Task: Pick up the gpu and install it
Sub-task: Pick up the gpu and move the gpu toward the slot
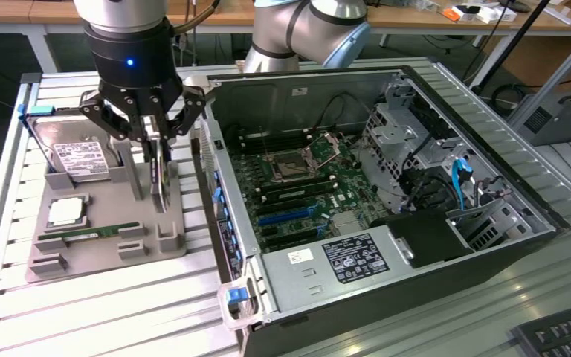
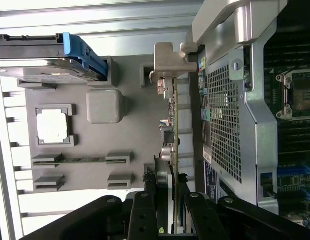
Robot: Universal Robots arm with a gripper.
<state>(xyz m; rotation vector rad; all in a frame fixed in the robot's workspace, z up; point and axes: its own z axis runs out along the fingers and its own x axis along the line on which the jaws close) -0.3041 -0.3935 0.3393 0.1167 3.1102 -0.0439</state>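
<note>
The gpu (image 1: 160, 182) is a thin flat card held upright and edge-on, with its silver end bracket (image 2: 170, 62) away from the wrist. My gripper (image 1: 155, 141) is shut on the card's upper edge, with one black finger on each face. In the wrist view the gripper (image 2: 170, 202) clamps the card (image 2: 173, 125) between its fingers (image 2: 143, 210). The card stands over the exterior view's right side of the grey tray (image 1: 87, 260), close beside the outer wall of the open computer case (image 1: 415, 223). Whether its lower edge touches the tray I cannot tell.
On the tray lie a silver hard drive (image 1: 77, 160), a square processor (image 1: 68, 212) and a narrow green memory stick (image 1: 92, 233). Inside the case are the motherboard (image 1: 296, 186), the power supply (image 1: 345, 260) and the drive cage (image 1: 404, 137). A keyboard (image 1: 563, 335) lies at the front corner.
</note>
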